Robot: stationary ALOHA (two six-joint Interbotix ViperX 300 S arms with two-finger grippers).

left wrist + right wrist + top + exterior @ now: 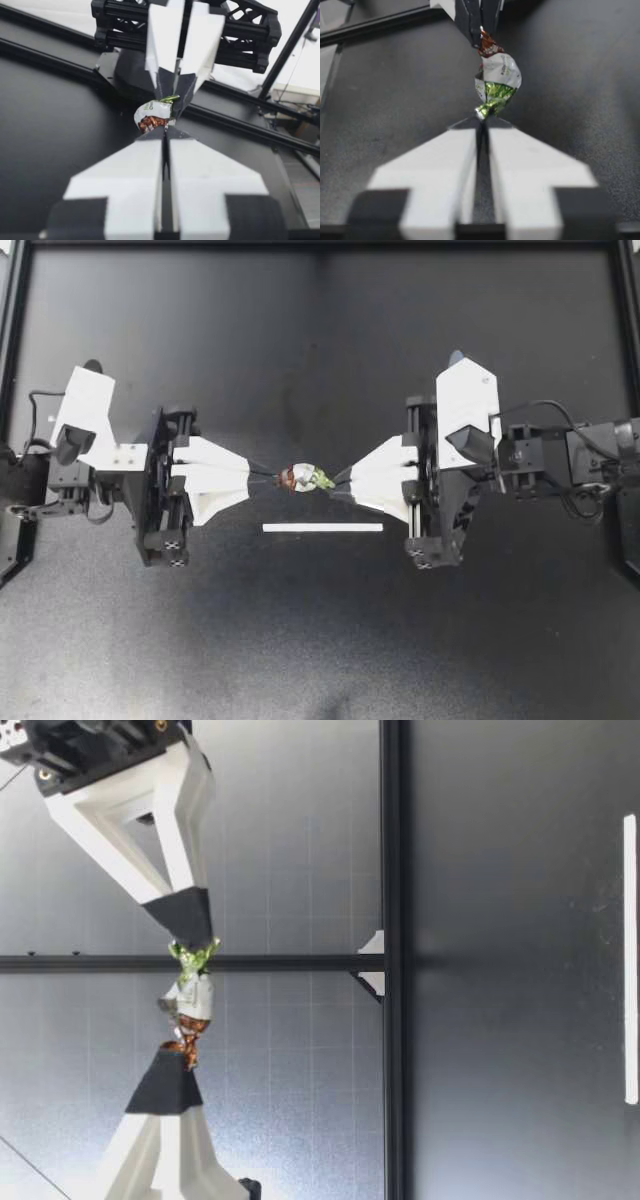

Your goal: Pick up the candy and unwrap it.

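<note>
Our left claw was clenched on the brown twisted end of the candy. The candy hung in the air over the middle of the tabletop, between our two arms. Our right claw was opening at its green end from the opposite side. A white strip lay flat on the tabletop close by.

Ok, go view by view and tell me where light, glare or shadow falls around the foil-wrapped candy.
Top view: a pale sheen on the middle of the matte black table, near the silver, green and copper foil-wrapped candy between my left gripper and right gripper. Left wrist view: bright backlight beyond the table. Right wrist view: the candy glints.
</note>
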